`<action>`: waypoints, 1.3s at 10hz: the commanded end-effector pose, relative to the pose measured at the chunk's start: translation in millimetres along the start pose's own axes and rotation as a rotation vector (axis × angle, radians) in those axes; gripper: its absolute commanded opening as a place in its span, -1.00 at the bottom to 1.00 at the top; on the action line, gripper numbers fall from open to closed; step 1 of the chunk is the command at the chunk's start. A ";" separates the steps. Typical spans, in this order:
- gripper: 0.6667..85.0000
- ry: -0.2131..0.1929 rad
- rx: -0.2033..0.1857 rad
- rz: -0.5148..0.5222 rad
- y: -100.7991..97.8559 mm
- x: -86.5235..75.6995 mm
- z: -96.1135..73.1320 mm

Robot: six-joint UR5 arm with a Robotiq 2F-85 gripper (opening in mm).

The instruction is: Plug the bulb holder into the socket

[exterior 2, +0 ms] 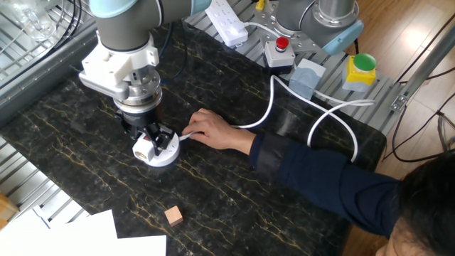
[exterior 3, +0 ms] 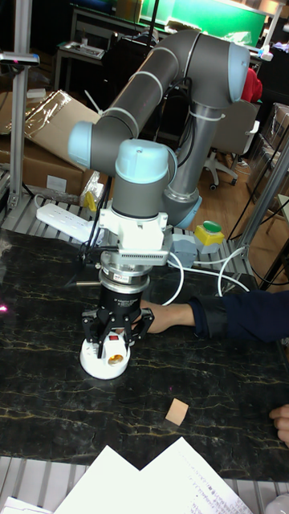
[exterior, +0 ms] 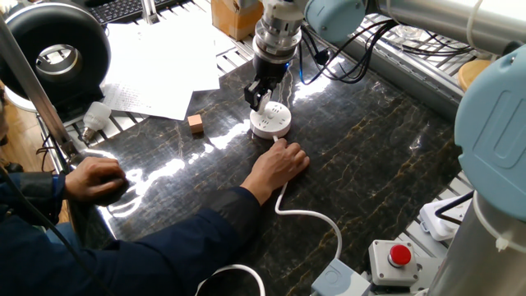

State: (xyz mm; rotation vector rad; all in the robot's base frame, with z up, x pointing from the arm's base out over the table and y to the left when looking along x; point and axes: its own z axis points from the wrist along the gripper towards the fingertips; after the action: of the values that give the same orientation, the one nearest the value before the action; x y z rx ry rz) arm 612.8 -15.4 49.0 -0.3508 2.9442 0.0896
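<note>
Pincer (exterior 3: 112,347) clamps bulb holder (exterior 3: 115,350) atop socket (exterior 3: 105,365)

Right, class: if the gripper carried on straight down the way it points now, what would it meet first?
The gripper points straight down, shut on the small white boxy bulb holder. Directly beneath is the round flat white socket disc, so that comes first. Whether the holder already touches it is unclear.

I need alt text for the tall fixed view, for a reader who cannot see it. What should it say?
A robot arm's gripper holds a small white bulb holder with a red mark, over a round white socket on a dark marble table. A person's hand reaches in behind the socket. A tan wooden cube lies nearer the camera.
</note>
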 end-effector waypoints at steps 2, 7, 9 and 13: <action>-0.94 -0.013 -0.011 -0.017 2.1 -3.4 0.8; 0.75 -0.040 -0.029 -0.133 -0.1 -7.0 -10.6; 0.98 -0.048 -0.033 -0.158 1.3 -8.9 -12.9; 1.00 -0.054 -0.036 -0.167 1.9 -9.9 -10.3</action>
State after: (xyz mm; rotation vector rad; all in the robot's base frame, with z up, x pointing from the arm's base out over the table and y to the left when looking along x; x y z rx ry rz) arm 617.6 -13.1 59.7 -0.5799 2.8639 0.1160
